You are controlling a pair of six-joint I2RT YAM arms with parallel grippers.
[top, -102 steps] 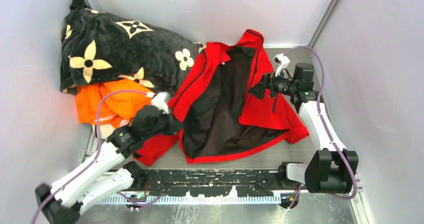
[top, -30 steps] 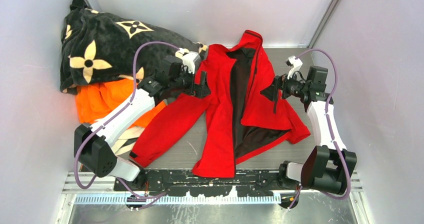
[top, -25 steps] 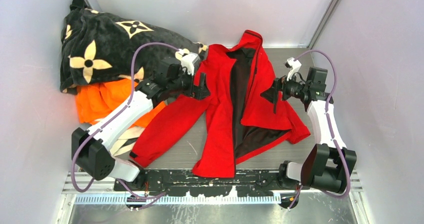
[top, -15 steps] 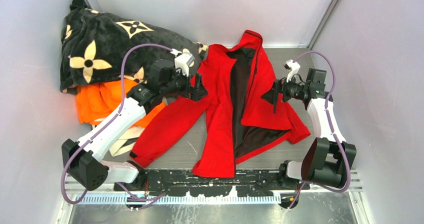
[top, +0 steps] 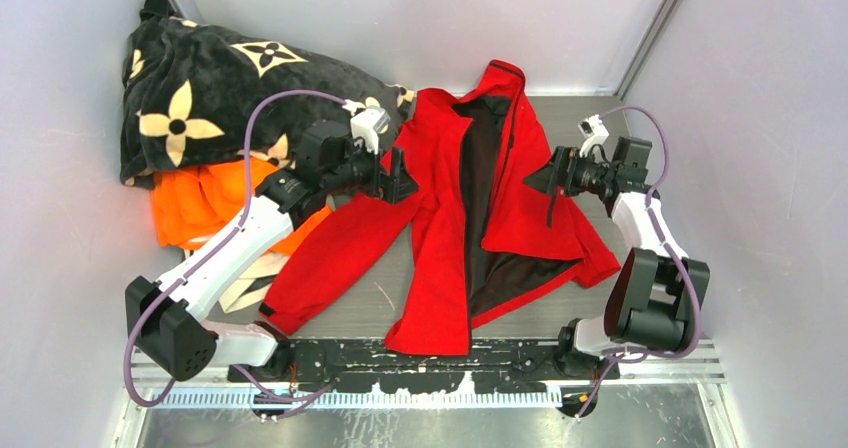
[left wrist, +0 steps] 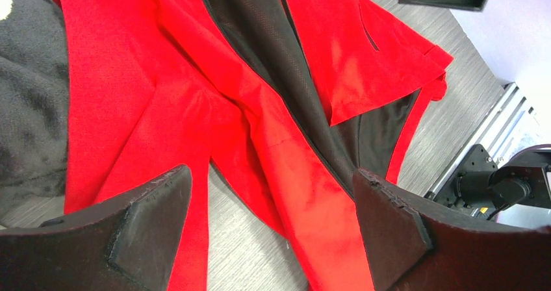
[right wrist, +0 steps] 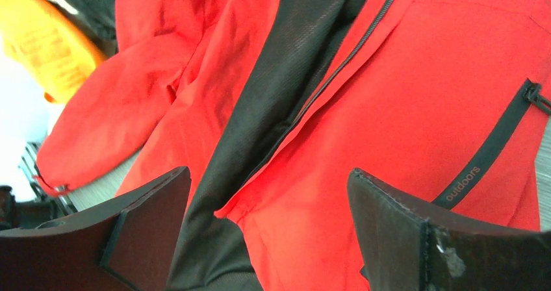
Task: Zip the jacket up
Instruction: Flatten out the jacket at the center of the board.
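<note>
Jacket (top: pixel 520 218), bright red with dark lining (top: pixel 478 183), one item, lying front-up and unzipped at the middle of the grey table (top: pixel 370 303): collar toward 12 o'clock, hem toward 6 o'clock, one sleeve trailing to 7 o'clock. The two front panels stand apart, with a strip of lining bare between them from collar to hem. Left gripper (top: pixel 403 180): jaws at full spread, holding nothing, poised over the shoulder at the jacket's 9 o'clock side. Right gripper (top: pixel 540 183): likewise spread wide and empty, above the panel at the jacket's 3 o'clock edge; its wrist view shows the zip teeth (right wrist: pixel 338 63) along that panel's edge and a dark pocket slit (right wrist: pixel 494 148) beside them. Neither gripper touches cloth. Step in hand, by judgement: laying out the garment, zipping not yet begun, no slider discernible. Next move probably calls for both grippers to travel toward 6 o'clock, find the two zip ends at the hem, and bring them edge to edge. Adjacent stock: black flower-patterned blanket (top: pixel 230 88) at 10 o'clock and orange garment (top: pixel 195 203) at 9 o'clock, both just beside the red sleeve.
</note>
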